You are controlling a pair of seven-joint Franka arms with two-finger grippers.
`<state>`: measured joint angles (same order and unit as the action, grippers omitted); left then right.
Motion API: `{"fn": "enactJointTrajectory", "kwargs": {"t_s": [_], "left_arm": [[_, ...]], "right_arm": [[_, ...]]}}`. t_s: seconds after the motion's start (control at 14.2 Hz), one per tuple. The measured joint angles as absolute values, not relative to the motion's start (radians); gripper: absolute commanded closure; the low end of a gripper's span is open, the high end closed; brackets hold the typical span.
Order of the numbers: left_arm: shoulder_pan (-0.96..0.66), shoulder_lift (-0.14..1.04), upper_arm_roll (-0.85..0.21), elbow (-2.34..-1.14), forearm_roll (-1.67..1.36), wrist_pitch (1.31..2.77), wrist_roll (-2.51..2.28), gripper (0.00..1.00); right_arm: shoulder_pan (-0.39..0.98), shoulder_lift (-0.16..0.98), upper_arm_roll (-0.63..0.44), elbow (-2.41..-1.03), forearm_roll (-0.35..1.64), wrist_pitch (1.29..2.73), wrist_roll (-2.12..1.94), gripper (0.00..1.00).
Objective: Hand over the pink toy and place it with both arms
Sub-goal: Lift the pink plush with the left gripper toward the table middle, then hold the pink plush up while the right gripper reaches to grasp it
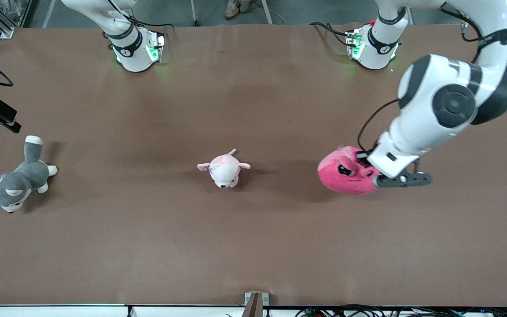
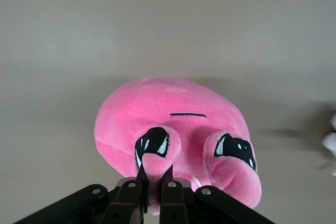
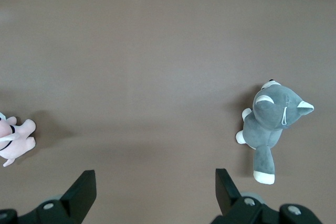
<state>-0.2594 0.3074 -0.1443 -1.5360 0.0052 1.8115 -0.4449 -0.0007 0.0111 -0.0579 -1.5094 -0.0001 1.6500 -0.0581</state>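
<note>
The hot-pink toy [image 1: 343, 172] is toward the left arm's end of the table, face up with its black eyes showing. My left gripper [image 1: 370, 171] is at the toy's edge, shut on one pink eye bump. In the left wrist view the two fingers pinch that bump [image 2: 155, 171] below the toy's body [image 2: 173, 129]. The toy hangs well above the table. My right gripper [image 3: 155, 190] is open and empty, high over the right arm's end of the table. It shows in the front view.
A pale pink-and-white plush [image 1: 223, 169] lies mid-table; it also shows in the right wrist view [image 3: 13, 137]. A grey-and-white plush dog [image 1: 13, 182] lies at the right arm's end, also in the right wrist view [image 3: 273, 121]. The table is brown [image 1: 253, 246].
</note>
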Motion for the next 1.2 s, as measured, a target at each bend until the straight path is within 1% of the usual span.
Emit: {"fn": "enactJointTrajectory", "kwargs": {"t_s": [0.28,0.57,0.71,0.85,1.2], "left_arm": [[-0.397,0.31,-0.177,-1.471,0.004,1.8,-0.614,1.0],[-0.564,0.375,-0.186,-1.334,0.003,1.815,-0.834,1.0],[-0.631,0.413,-0.187,-1.292,0.003,1.874,-0.923,1.0],[-0.674,0.432,-0.188,-1.277,-0.001,1.945,-0.999,1.0],[-0.724,0.438,-0.19,-1.265,-0.058,2.041,-1.146,1.0]], "right_arm": [[0.018,0.012,-0.052,-1.51,0.0,1.652,-0.059,0.0],[0.055,0.023,-0.049,-1.511,0.0,1.653,-0.053,0.0],[0.054,0.033,-0.051,-1.511,0.0,1.655,-0.053,0.0],[0.054,0.042,-0.052,-1.511,0.0,1.655,-0.053,0.0],[0.05,0.054,-0.055,-1.512,0.022,1.639,-0.053,0.0]]}}
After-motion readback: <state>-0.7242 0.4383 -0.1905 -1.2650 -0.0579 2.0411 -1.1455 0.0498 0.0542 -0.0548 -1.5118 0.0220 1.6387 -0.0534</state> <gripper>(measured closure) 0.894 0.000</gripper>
